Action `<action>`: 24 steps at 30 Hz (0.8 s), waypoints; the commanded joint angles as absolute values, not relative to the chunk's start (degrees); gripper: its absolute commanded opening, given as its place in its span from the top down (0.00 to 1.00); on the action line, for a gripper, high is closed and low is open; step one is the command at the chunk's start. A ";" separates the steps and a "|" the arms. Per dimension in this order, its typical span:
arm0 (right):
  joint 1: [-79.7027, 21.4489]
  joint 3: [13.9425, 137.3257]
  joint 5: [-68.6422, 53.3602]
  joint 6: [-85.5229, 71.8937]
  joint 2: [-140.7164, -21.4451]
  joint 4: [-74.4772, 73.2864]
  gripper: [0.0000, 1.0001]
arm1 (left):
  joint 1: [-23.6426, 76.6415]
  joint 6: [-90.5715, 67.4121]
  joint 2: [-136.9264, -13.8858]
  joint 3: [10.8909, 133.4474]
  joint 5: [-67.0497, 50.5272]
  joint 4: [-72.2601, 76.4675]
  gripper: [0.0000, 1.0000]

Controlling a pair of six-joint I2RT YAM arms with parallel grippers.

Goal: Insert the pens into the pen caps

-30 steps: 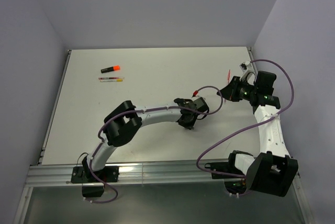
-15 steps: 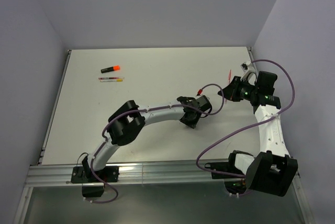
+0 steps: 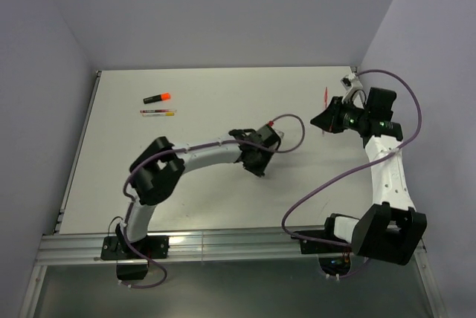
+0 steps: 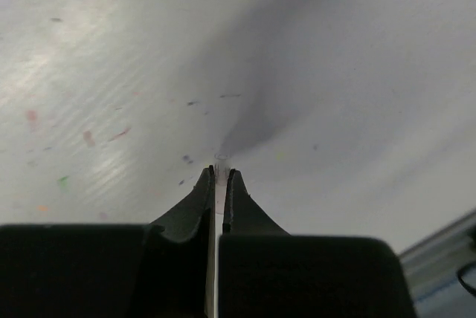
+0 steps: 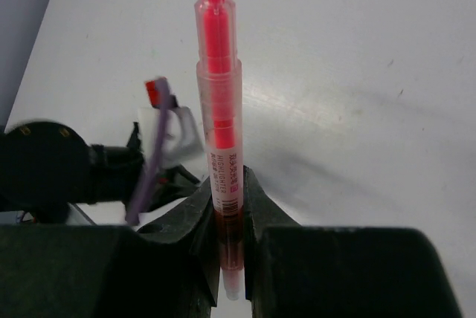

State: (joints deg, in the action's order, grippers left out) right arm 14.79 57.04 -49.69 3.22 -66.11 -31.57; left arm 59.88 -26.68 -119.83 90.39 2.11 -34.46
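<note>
The right gripper (image 5: 225,181) was clamped on a translucent pink highlighter pen (image 5: 218,102). It gripped the lower barrel, and the pen sat crosswise to the fingers. Seen from above, gripper and pen sat over the white counter (image 3: 208,91), close to its far right corner.

The left gripper (image 4: 218,173) was over the middle of the counter, tips angled down near the surface. Its jaws were pressed almost together. A thin pale sliver showed between them, too small to identify.

A stubby black marker (image 3: 157,98) with an orange tip lay toward the far left corner. A thin stick pen (image 3: 158,112) with a yellow end lay just beside it, roughly parallel, on the near side. Both were well apart from the grippers.
</note>
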 commanded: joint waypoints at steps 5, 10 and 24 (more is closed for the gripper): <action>8.45 67.41 -53.62 4.75 -71.63 -30.85 1.00 | 39.75 -23.20 -92.22 83.24 -18.00 -14.26 1.00; -2.80 69.69 -53.43 4.13 -73.65 -29.45 1.00 | 27.28 -27.84 -84.57 81.74 -28.46 -0.55 1.00; -14.32 90.17 -64.69 1.06 -88.24 -27.51 1.00 | 23.64 -49.04 -86.39 79.80 -37.71 38.49 1.00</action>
State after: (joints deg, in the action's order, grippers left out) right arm -12.49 85.32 -62.19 2.44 -87.64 -29.34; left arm 22.24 -44.10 -85.84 76.73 -35.33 29.52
